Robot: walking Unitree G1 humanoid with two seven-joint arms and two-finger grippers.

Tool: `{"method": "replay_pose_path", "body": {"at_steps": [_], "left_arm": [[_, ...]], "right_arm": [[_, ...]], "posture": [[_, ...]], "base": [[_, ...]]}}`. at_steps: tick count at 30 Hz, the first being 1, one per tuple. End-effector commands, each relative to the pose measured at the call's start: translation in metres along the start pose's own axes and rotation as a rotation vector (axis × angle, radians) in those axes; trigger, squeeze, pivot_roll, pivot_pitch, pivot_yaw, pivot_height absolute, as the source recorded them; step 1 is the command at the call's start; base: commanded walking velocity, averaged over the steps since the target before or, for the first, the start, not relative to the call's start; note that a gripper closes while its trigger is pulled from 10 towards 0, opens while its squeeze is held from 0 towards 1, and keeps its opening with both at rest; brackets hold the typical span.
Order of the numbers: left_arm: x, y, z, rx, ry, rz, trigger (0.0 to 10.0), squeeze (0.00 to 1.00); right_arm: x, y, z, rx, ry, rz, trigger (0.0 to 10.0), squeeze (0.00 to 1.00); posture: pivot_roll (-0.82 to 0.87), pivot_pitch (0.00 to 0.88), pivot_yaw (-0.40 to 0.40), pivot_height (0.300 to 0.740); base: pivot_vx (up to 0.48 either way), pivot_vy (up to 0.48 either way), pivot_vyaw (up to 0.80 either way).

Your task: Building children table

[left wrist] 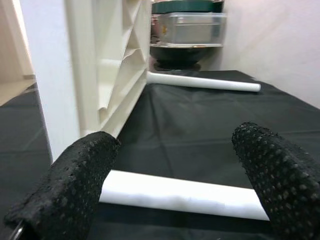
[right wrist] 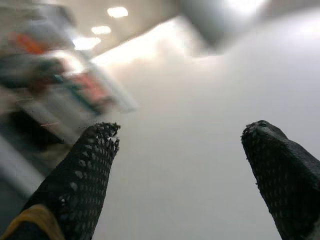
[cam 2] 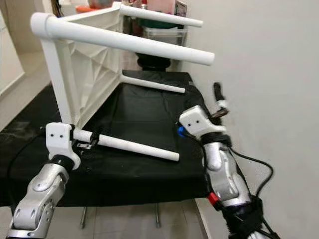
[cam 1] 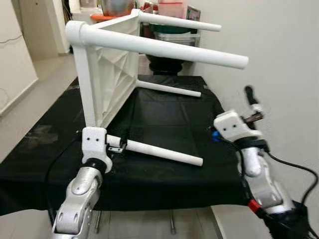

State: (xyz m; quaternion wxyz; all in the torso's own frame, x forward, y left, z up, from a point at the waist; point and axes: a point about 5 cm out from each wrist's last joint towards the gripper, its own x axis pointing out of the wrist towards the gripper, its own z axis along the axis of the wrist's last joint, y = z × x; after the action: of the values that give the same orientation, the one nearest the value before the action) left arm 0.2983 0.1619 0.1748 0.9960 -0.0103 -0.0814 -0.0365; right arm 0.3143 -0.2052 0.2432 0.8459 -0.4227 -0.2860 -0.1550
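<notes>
A white children's table (cam 1: 107, 74) lies on its side on a black-covered work table (cam 1: 169, 112), all its legs pointing right. Two legs stick out in the air and two rest on the cloth. My left gripper (cam 1: 115, 145) is at the base of the near lower leg (cam 1: 164, 153), close to the tabletop corner. In the left wrist view its fingers (left wrist: 75, 190) are open, with that leg (left wrist: 185, 195) lying across between and just beyond them. My right gripper (cam 1: 251, 102) is open and raised off the work table's right edge, pointing up at the wall.
A white wall (cam 1: 279, 59) runs close along the right side. Storage bins and a shelf (cam 1: 174, 30) stand behind the work table. Pale floor (cam 1: 45, 79) lies to the left. A black cable (cam 1: 294, 172) loops from my right arm.
</notes>
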Motion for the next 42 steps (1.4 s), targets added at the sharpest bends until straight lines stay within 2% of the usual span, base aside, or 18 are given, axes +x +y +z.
{"method": "replay_pose_path", "body": {"at_steps": [1, 5, 11, 16, 17, 19, 20, 25, 31, 34, 35, 38, 42], "left_arm": [[0.005, 0.009, 0.001, -0.013, 0.002, -0.001, 10.0, 0.00], [0.009, 0.018, 0.002, -0.002, 0.006, -0.014, 10.0, 0.00], [0.014, 0.023, 0.004, 0.013, 0.007, -0.040, 10.0, 0.00], [0.018, 0.022, 0.003, 0.016, 0.008, -0.058, 10.0, 0.00], [0.020, 0.023, 0.003, 0.016, 0.007, -0.060, 10.0, 0.00], [0.020, 0.023, 0.003, 0.016, 0.007, -0.060, 10.0, 0.00], [0.022, 0.024, 0.002, 0.020, 0.009, -0.058, 10.0, 0.00], [0.023, 0.026, 0.002, 0.021, 0.009, -0.053, 10.0, 0.00], [0.026, 0.029, 0.003, 0.031, 0.004, -0.049, 10.0, 0.00], [0.027, 0.029, 0.003, 0.034, 0.002, -0.048, 10.0, 0.00], [0.028, 0.029, 0.004, 0.036, -0.002, -0.048, 10.0, 0.00], [0.029, 0.028, 0.005, 0.038, -0.005, -0.049, 10.0, 0.00], [0.029, 0.028, 0.005, 0.039, -0.005, -0.050, 10.0, 0.00]], "right_arm": [[0.001, -0.015, 0.007, -0.051, -0.062, -0.095, 10.0, 0.00], [0.003, -0.019, 0.012, -0.085, -0.096, -0.133, 10.0, 0.00], [0.007, -0.017, 0.019, -0.107, -0.135, -0.127, 10.0, 0.00], [0.013, -0.012, 0.027, -0.099, -0.167, -0.072, 10.0, 0.00], [0.016, -0.009, 0.037, -0.085, -0.210, -0.059, 10.0, 0.00], [0.017, -0.009, 0.040, -0.079, -0.223, -0.060, 10.0, 0.00], [0.022, -0.008, 0.049, -0.060, -0.258, -0.076, 10.0, 0.00], [0.025, -0.005, 0.057, -0.045, -0.288, -0.083, 10.0, 0.00], [0.036, 0.011, 0.073, -0.007, -0.327, -0.057, 10.0, 0.00], [0.041, 0.013, 0.075, -0.004, -0.326, -0.049, 10.0, 0.00], [0.046, 0.022, 0.079, -0.003, -0.331, -0.006, 10.0, 0.00], [0.050, 0.030, 0.082, -0.007, -0.337, 0.027, 10.0, 0.00], [0.052, 0.033, 0.083, -0.020, -0.338, 0.044, 10.0, 0.00]], "posture": [[0.04, 0.000, -0.045, 0.740], [0.04, 0.000, -0.043, 0.740], [0.03, 0.000, -0.041, 0.740], [0.03, 0.000, -0.040, 0.740], [0.03, 0.000, -0.040, 0.740], [0.02, 0.000, -0.040, 0.740], [0.02, 0.000, -0.039, 0.740], [0.02, 0.000, -0.039, 0.740], [0.03, 0.000, -0.049, 0.740], [0.03, 0.000, -0.050, 0.740], [0.04, 0.000, -0.054, 0.740], [0.04, 0.000, -0.056, 0.740], [0.04, 0.000, -0.055, 0.740]], "base": [[0.000, 0.000, 0.00], [0.000, 0.000, 0.00], [0.000, 0.000, 0.00], [0.000, 0.000, 0.00], [0.000, 0.000, 0.00], [0.000, 0.000, 0.00], [0.000, 0.000, 0.00], [0.000, 0.000, 0.00], [0.000, 0.000, 0.00], [0.000, 0.000, 0.00], [0.000, 0.000, 0.00], [0.000, 0.000, 0.00], [0.000, 0.000, 0.00]]}}
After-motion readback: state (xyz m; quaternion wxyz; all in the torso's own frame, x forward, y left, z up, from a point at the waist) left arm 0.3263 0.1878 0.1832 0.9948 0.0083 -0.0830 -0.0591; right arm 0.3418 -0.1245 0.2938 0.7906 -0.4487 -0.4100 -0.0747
